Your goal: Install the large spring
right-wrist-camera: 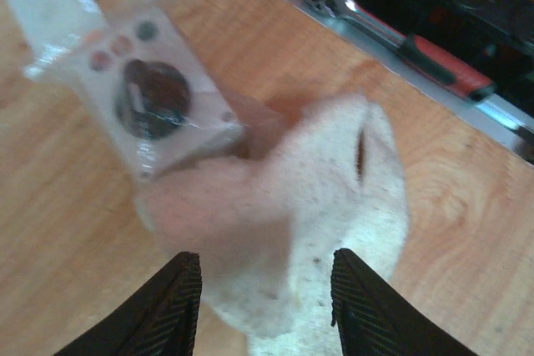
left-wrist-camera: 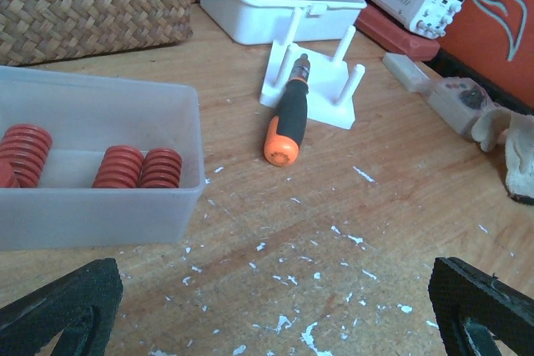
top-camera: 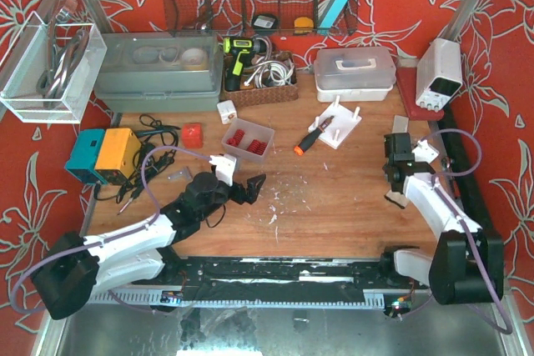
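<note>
Several red springs (top-camera: 249, 141) (left-wrist-camera: 138, 168) lie in a clear plastic tray (top-camera: 265, 132) (left-wrist-camera: 100, 214) at the middle of the table. To its right stands a white fixture (top-camera: 340, 125) (left-wrist-camera: 329, 110) with upright pegs, and an orange-and-black screwdriver (top-camera: 310, 137) (left-wrist-camera: 285, 118) rests against it. My left gripper (top-camera: 242, 179) (left-wrist-camera: 279, 306) hangs open and empty over bare wood, just short of the tray. At the table's right edge my right gripper (top-camera: 409, 168) (right-wrist-camera: 267, 289) stands open, its fingers above a white glove (right-wrist-camera: 334, 172).
A small bagged part (right-wrist-camera: 150, 102) lies beside the glove, with a ratchet wrench (right-wrist-camera: 392, 35) on the rail beyond. A wicker basket (left-wrist-camera: 92, 6), a white lidded box (top-camera: 354, 72) and a power supply (top-camera: 439, 72) line the back. White flecks dot the wood.
</note>
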### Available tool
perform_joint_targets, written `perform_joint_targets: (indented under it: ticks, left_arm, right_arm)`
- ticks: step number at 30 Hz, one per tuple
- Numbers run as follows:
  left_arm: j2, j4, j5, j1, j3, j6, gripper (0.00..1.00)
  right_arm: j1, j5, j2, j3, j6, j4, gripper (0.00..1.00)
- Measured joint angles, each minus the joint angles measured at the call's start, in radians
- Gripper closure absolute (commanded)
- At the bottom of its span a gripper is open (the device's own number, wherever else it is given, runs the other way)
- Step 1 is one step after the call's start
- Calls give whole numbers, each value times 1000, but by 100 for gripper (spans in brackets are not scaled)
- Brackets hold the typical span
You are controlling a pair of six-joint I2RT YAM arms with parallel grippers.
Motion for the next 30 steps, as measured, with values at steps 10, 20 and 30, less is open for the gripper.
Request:
perform_joint_targets:
  ticks: [10,20,30]
  left_arm:
    - [9,-16,-45,0,0,-5,1]
    - [-25,-38,-123,0,-4,-15,1]
    - [-48,-18,-97,0,-24,-11,1]
  right_arm:
    - [8,-213,-84,64,-119,58,34]
    - [269,-328,-72,127,-3,106,22]
    - [444,-348,261,231,137,294,30]
